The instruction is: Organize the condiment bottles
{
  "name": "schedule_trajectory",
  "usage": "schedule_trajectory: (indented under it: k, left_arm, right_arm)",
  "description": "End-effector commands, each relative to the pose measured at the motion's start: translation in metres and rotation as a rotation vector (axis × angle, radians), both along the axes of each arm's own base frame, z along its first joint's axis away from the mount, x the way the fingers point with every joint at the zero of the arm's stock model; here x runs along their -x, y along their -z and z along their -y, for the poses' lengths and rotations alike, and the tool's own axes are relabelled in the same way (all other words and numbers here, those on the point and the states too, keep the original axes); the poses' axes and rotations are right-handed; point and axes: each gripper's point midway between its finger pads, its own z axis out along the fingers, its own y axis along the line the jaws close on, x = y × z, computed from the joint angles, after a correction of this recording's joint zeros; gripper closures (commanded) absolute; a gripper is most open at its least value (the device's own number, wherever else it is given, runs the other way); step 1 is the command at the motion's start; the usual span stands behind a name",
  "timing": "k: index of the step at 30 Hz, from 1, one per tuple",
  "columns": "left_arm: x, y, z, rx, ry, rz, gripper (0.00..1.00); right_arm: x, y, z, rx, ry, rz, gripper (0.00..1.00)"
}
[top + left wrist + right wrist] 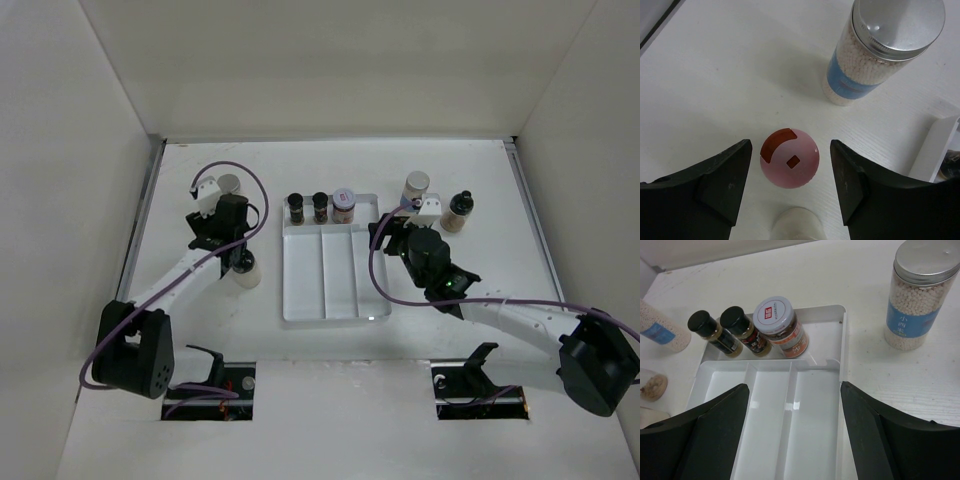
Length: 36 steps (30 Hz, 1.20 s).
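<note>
My left gripper (pixel 790 146) is open, slanting forward, with a pink-capped bottle (pixel 789 158) standing between its fingers, a gap on each side. A pale cylinder with a grey lid and blue label (pixel 880 50) stands just beyond; it is the cylinder (pixel 229 185) at the back left. My right gripper (pixel 793 387) hangs open over the tray's right side, holding nothing. Two black-capped bottles (pixel 715 332) (pixel 745 330) and a white-lidded jar (pixel 780 325) lie in the tray's far cross section. A second pale cylinder (pixel 920 295) stands right of the tray. A small black-capped bottle (pixel 458 212) stands further right.
The white divided tray (pixel 300 300) lies mid-table with three long lanes running toward me. A pale rounded thing (pixel 796 222) sits blurred close under the left wrist camera. White walls close in the table on three sides. The arm bases (pixel 135 350) (pixel 595 365) stand at the near edge.
</note>
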Motion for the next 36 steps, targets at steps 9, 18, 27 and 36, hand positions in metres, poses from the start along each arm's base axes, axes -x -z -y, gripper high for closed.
schedule_trajectory:
  k: [9, 18, 27, 36]
  left_arm:
    - [-0.008, 0.015, 0.001, 0.019, -0.012, 0.008, 0.44]
    - [-0.011, 0.008, -0.003, 0.038, -0.019, 0.057, 0.71]
    - [-0.027, -0.122, 0.041, 0.08, 0.107, 0.339, 0.75]
    - [-0.021, -0.241, 0.154, 0.157, 0.386, 0.549, 0.74]
  right_arm:
    - [-0.004, -0.02, -0.001, -0.037, 0.003, 0.06, 0.18]
    - [-0.002, -0.021, 0.001, -0.044, 0.004, 0.063, 0.15]
    - [-0.001, -0.029, 0.014, -0.072, 0.044, 0.089, 0.14]
    - [-0.002, -0.033, 0.073, -0.136, 0.259, 0.119, 0.66]
